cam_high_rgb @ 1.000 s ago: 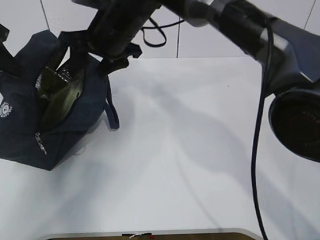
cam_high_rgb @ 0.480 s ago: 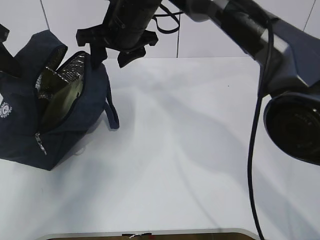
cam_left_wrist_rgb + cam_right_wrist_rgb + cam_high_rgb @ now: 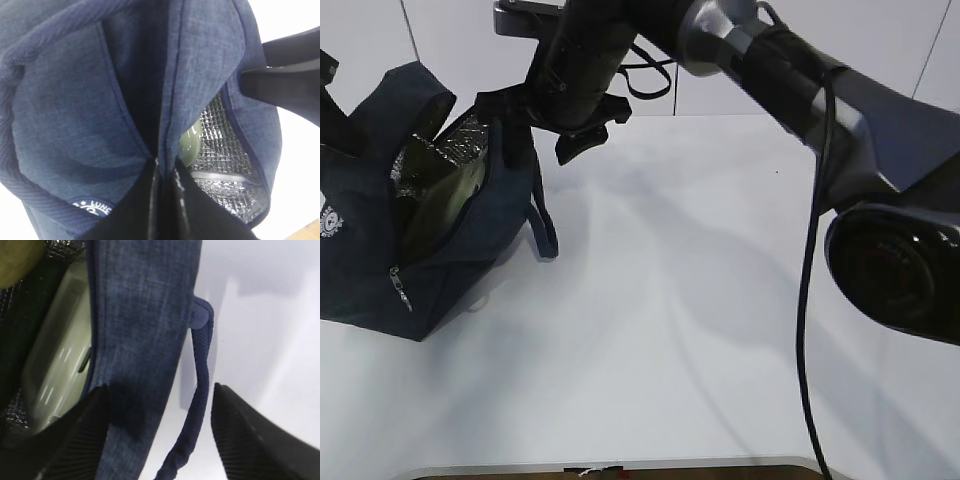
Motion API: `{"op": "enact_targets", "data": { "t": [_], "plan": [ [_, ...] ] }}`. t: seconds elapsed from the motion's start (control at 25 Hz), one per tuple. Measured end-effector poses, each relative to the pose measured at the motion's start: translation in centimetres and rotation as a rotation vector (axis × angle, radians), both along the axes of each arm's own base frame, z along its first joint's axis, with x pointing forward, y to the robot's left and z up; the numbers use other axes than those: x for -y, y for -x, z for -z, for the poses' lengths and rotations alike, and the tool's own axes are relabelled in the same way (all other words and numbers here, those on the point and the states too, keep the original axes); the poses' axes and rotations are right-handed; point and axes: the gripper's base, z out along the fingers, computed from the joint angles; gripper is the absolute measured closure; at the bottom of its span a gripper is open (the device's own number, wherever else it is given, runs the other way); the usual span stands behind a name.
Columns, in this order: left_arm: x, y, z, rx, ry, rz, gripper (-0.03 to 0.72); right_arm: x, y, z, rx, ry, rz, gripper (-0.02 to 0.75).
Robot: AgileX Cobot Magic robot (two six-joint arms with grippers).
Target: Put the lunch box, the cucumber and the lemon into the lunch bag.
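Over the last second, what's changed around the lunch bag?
The right gripper came down beside the lunch bag mouth and now hangs open and empty just above its right rim. The left gripper stays pinched on the bag's fabric edge, holding it open. The lunch box still lies inside.

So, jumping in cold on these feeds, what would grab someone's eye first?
The navy lunch bag at the table's left, gaping open with silvery lining showing and the lunch box standing inside. Then the right gripper, jaws open and empty, beside the bag's mouth, while the left gripper pinches the bag's fabric at the rim.
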Motion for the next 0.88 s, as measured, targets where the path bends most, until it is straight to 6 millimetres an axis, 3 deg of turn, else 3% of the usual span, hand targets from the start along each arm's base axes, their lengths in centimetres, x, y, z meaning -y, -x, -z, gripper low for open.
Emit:
{"op": "enact_targets", "data": {
  "t": [0.2,0.72,0.8,0.88],
  "plan": [
    [0.02,0.04,0.01,-0.004,0.001,0.003,0.699,-0.37,-0.1,1.21,-0.04,-0.015,0.003,0.227],
    [0.02,0.05,0.01,-0.005,0.001,0.003,0.699,-0.41,-0.11,1.23,-0.041,-0.019,0.003,0.232],
    [0.02,0.06,0.01,-0.006,0.001,0.004,0.699,-0.37,-0.14,1.24,-0.038,-0.014,0.005,0.278],
    [0.02,0.06,0.01,-0.006,0.001,0.004,0.699,-0.29,-0.19,1.26,-0.032,-0.006,0.007,0.38]
  ]
}}
